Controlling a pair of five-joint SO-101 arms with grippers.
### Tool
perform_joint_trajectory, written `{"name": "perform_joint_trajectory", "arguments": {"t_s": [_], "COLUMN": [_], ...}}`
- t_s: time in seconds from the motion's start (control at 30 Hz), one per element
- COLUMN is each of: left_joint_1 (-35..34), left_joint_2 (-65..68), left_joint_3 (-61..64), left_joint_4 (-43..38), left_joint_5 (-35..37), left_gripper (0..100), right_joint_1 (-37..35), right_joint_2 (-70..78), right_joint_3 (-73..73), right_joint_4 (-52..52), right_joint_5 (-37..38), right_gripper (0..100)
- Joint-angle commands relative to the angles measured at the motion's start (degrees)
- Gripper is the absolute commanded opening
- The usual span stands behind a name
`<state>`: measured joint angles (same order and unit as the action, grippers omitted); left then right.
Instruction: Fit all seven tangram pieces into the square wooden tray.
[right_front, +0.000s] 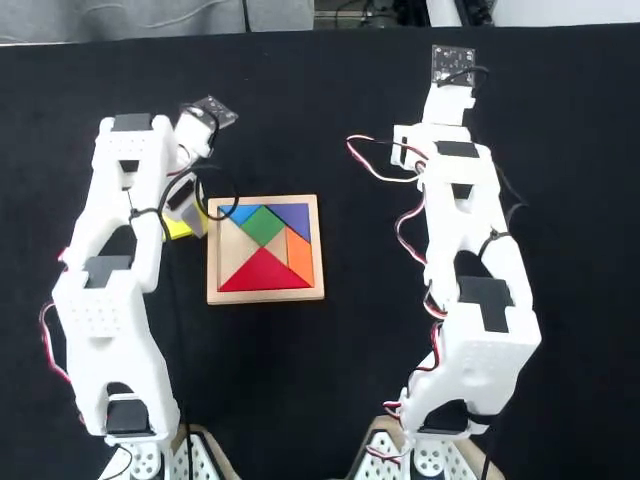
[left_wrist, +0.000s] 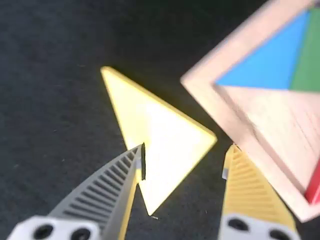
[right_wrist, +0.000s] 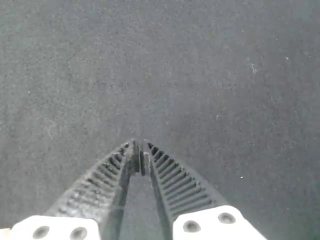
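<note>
Fingers (left_wrist: 107, 185) of my left gripper (left_wrist: 185, 150) wide astride yellow triangle (left_wrist: 160, 145) at tray (left_wrist: 237, 127) corner, for pinching; right gripper (right_wrist: 140, 150) closed, parked.

**A:** Where is the tray sitting?

**B:** The tray (right_front: 265, 296) is lying on the table (right_front: 330, 120) between the two arms, nearer the left one, and pieces (right_front: 262, 262) are lying inside it.

**A:** Is anything lying outside it?

**B:** A loose triangle (left_wrist: 160, 145) is lying just beside the tray's left edge. The left gripper (left_wrist: 185, 150) is hanging over it, one finger between triangle and tray. The right gripper (right_wrist: 139, 150) is hovering over the table, well apart.
</note>
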<state>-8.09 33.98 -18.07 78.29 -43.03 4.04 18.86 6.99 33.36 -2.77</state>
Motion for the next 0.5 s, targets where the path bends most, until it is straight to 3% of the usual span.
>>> {"name": "perform_joint_trajectory", "arguments": {"t_s": [0.0,0.2,0.37,0.47], "left_joint_1": [-0.92,-0.92,-3.21,-3.91], "left_joint_2": [0.53,1.23,1.23,1.23], "left_joint_3": [-7.69,-10.24,-10.15,-10.15], "left_joint_4": [0.0,3.69,6.77,6.95], "left_joint_5": [9.23,10.99,11.08,10.9], "left_gripper": [27,28,36,36], "right_joint_1": [-0.53,-0.62,-0.62,-0.7], "right_joint_2": [-1.27,-1.19,-1.19,-1.19], "right_joint_3": [-1.71,-1.71,-1.71,-1.71], "right_joint_4": [-0.7,-0.7,-0.7,-0.7], "right_joint_5": [-0.53,-0.53,-0.53,-0.53], "right_gripper": [1.5,1.5,1.5,1.5]}}
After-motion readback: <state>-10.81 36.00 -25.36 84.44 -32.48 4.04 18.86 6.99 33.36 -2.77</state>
